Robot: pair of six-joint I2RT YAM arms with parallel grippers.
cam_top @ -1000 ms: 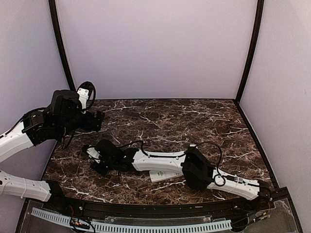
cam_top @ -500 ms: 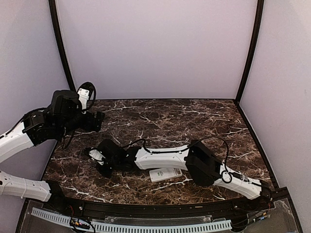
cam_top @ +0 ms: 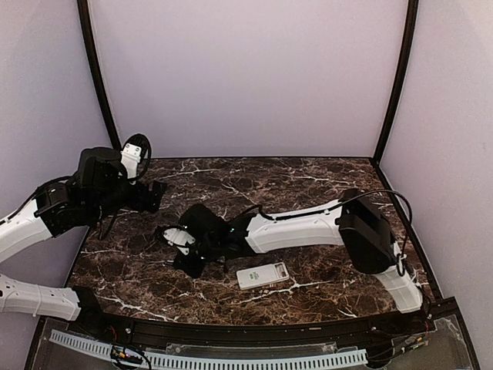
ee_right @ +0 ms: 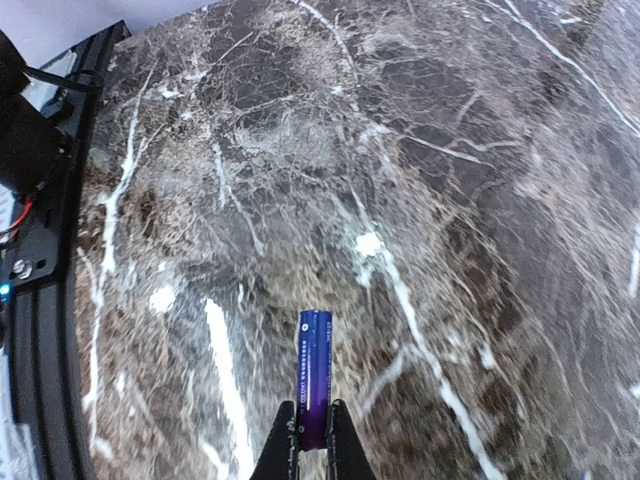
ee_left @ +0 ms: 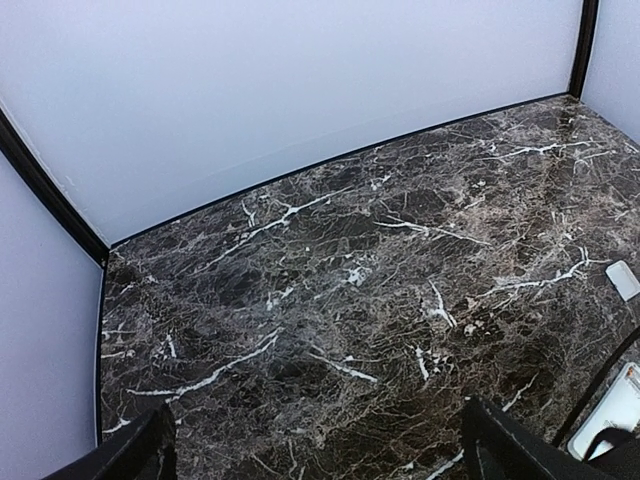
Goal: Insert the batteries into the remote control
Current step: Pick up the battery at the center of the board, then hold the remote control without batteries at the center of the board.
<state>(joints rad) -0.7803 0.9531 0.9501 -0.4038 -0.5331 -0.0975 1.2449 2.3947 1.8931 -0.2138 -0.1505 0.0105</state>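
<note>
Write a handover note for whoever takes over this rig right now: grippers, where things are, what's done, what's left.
Left gripper: open, empty, over the left side of the table.
Right gripper: shut on one end of a blue battery.
Remote control: flat on the table near the front edge, untouched.
Done: one battery gripped.
Left: load it into the remote; no other battery in view.

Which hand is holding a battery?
The right hand, shut on one end of a blue battery; the left hand is wide open and empty.
</note>
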